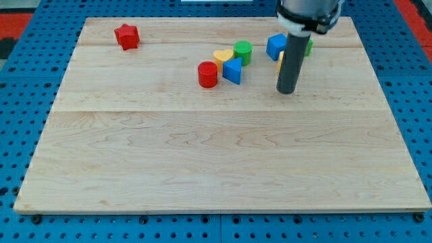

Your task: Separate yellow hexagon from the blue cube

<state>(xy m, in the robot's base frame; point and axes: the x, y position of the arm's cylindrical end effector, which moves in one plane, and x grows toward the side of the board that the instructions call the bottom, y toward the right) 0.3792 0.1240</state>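
The blue cube (275, 46) sits near the view's top, right of centre. Just below and right of it, a sliver of the yellow hexagon (279, 63) shows at the left edge of my dark rod; the rod hides most of it. The two appear to touch or nearly touch. My tip (287, 92) rests on the board just below the yellow hexagon and below right of the blue cube.
A green block (309, 47) peeks out right of the rod. Left of the cube lie a green cylinder (243, 51), yellow heart (223, 56), blue triangular block (233, 70) and red cylinder (208, 74). A red star (126, 36) sits at the top left.
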